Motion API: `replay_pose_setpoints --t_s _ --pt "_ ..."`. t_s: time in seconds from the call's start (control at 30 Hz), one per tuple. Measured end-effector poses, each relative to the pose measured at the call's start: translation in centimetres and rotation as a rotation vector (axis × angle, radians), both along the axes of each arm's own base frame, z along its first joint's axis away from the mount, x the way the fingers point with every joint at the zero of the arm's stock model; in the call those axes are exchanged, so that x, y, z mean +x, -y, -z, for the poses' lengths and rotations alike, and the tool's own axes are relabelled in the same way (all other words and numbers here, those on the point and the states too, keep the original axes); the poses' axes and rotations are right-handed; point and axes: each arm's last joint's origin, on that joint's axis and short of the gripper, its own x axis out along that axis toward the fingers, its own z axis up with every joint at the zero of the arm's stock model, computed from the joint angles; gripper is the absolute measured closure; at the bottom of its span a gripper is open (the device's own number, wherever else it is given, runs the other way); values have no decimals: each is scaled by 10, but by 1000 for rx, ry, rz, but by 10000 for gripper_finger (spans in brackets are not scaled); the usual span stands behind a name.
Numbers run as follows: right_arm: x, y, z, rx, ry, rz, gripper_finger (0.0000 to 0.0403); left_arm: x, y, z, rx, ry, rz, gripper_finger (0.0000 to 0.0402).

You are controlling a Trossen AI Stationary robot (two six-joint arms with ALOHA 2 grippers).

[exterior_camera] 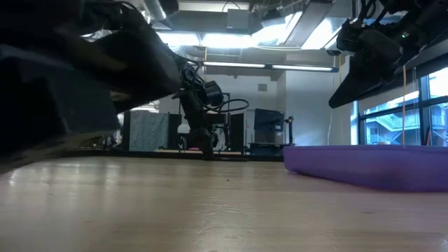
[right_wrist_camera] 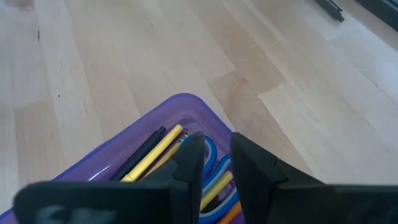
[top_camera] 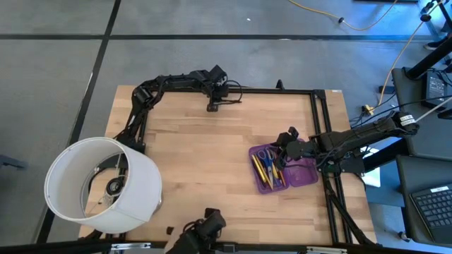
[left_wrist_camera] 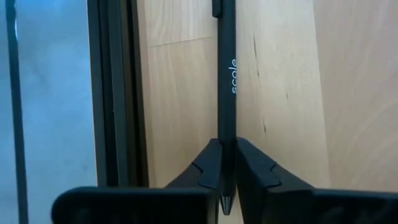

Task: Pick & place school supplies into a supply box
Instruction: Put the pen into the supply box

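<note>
A black pen (left_wrist_camera: 227, 74) lies on the wood near the table's far edge, beside the black frame rail. My left gripper (left_wrist_camera: 227, 146) is shut on it; in the high view this gripper (top_camera: 212, 106) is at the far middle. The purple supply box (top_camera: 304, 175) sits open at the right, with yellow pencils (top_camera: 260, 169) and blue-handled scissors (top_camera: 265, 153) inside. My right gripper (right_wrist_camera: 216, 149) hovers over the box's far end, with a narrow gap between its fingers and nothing in it. My left gripper pinches the pen's barrel (left_wrist_camera: 226, 127) between its two fingers, close to the pointed tip (left_wrist_camera: 227, 205). The fingers come from above, slanting down, one on each side of the pen. The pen stretches away from the fingers along the tabletop.
A big white lampshade-like cylinder (top_camera: 102, 185) fills the near left corner. A black frame rail (top_camera: 268, 90) runs along the far edge right beside the pen. Bare wood lies between the pen and the box.
</note>
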Motion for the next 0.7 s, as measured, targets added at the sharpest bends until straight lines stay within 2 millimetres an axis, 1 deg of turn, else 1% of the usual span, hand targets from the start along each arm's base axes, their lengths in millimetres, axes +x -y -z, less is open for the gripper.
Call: replay_pose_setpoints --t_s 0.07,0.3,0.4,0.47,0.57,0.7 --pt "0 0 0 15 7 14 320 2 2 -2 6 -2 4 381" --pt "0 0 0 17 8 14 320 3 12 -23 13 13 6 386" --pt "0 -1 0 33 4 -2 320 4 17 -38 27 46 16 385" --pt "0 -1 0 42 2 -10 320 6 20 -42 25 52 26 385" --pt "0 -1 0 42 2 -10 320 10 29 -45 -1 57 31 385" --pt "0 0 0 2 11 17 320 19 46 -65 -48 146 72 385"
